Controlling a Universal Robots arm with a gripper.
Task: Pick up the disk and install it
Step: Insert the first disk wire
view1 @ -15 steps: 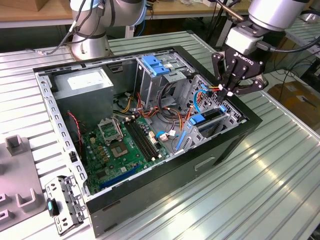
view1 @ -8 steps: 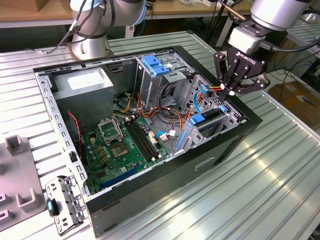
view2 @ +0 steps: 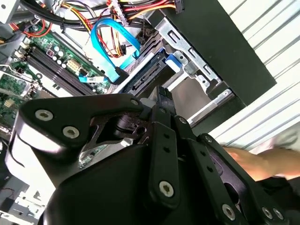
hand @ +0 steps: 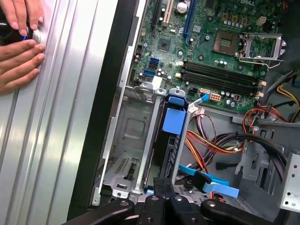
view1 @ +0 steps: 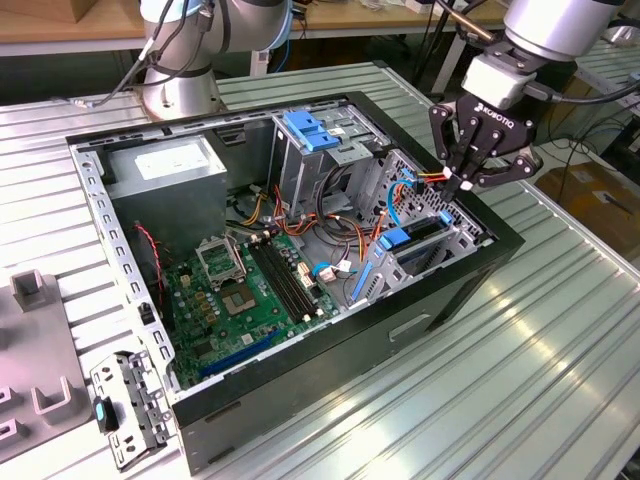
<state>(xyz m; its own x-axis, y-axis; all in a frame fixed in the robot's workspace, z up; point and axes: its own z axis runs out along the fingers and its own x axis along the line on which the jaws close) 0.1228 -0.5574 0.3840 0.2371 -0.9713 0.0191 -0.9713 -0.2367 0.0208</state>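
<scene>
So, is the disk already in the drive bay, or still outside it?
In. The disk stands on edge between the walls of the bay inside the case, below the gripper.

Empty bay slot (hand: pixel 129 136) next to disk (hand: pixel 172 123) is open from above. Other side tight: blue SATA cable (hand: pixel 206 180) + pwr wires (hand: pixel 201 140). Case wall (hand: pixel 108 117) close by. Person's hands (hand: pixel 18 65) on table (hand: pixel 47 150) outside case.

1 arm (view1: pixel 550 25) shows at the exterior view's upper right, its pale wrist link (view1: pixel 500 80) tilted down toward that view's left. Black gripper (view1: pixel 463 184) points downward. 2 fingers (hand: pixel 159 188) drawn together, tips meeting, no gap between them in the first wrist view. Outer linkage bars (view1: pixel 515 165) splayed sideways above the tips.
</scene>
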